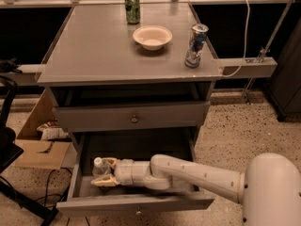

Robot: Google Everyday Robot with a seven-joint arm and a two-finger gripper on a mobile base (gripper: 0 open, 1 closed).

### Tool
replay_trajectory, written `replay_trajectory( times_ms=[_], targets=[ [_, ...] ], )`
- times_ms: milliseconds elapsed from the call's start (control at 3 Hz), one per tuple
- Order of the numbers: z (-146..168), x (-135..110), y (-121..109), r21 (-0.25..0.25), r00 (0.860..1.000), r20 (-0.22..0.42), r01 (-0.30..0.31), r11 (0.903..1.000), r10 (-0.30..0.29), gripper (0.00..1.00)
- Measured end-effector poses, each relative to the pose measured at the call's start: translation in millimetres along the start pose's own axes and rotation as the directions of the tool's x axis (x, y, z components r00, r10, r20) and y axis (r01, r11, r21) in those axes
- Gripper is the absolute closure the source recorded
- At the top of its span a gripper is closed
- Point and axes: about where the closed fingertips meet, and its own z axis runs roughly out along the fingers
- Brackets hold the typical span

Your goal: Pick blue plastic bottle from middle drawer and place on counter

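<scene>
— What sits furthest left?

— A cardboard box (41, 149) on the floor, just beside the cabinet.

— And the blue plastic bottle (98, 167)?

— It stands upright, white cap on top, in the left end of the middle drawer (164, 202), which is pulled open. It is not on the desk (94, 51).

— Where is the tool (102, 172)?

— Inside that same drawer, at the bottle. Its 2 pale fingers (111, 161) are spread, 1 behind the bottle and 1 in front, with the bottle between them. I cannot tell whether either finger touches it.

— And further right?

— The white arm (197, 175) runs from the tool across the drawer and out over its right corner, to a rounded white body at the lower right. Above the open drawer is a closed drawer front (178, 114) with a small knob.

— What is on the desk?

— 3 things, well apart: a green can (132, 7) at the back, a white bowl (152, 36) to its right, and a silver-blue can (195, 45) near the right edge.
</scene>
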Motion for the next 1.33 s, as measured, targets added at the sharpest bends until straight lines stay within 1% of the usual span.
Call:
replay_trajectory(
  times_ms=[333, 667, 1000, 1333],
  targets=[
    [8.7, 0.3, 3.4, -0.018, 0.999, 0.032, -0.005, 0.9998, 0.006, 0.61],
    [7.6, -10.4, 4.7, -0.031, 0.999, 0.022, -0.025, 0.9992, 0.026, 0.85],
    [-16.5, -36.1, 6.3, -0.013, 0.996, -0.011, -0.091, 0.9957, 0.091, 1.00],
    [-52.6, -96.3, 27.4, -0.017, 0.979, -0.040, -0.202, 0.9792, 0.202, 1.00]
  ],
)
